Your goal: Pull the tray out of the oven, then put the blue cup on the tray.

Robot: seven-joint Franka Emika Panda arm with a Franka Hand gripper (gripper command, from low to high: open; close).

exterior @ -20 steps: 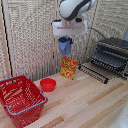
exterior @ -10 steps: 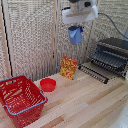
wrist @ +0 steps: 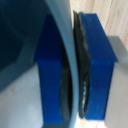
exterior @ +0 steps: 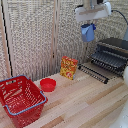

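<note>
Pale wooden tabletop, woven screen behind. Hand high in the air, toward the exterior view's right, clamped on the blue cup; wrist view shows blue pads pinching the cup's thin wall. Cup: dull blue, roughly cylindrical, hanging well above the surface. Tray, a dark rack of thin bars, appears drawn out over the open door of the oven, at far right. Judgement: transport step. Carry the cup right, keep it upright, lower it centred on the bars so its base spans several, release only once seated. Red bowl and red basket sit at near left, orange packet at the screen.
</note>
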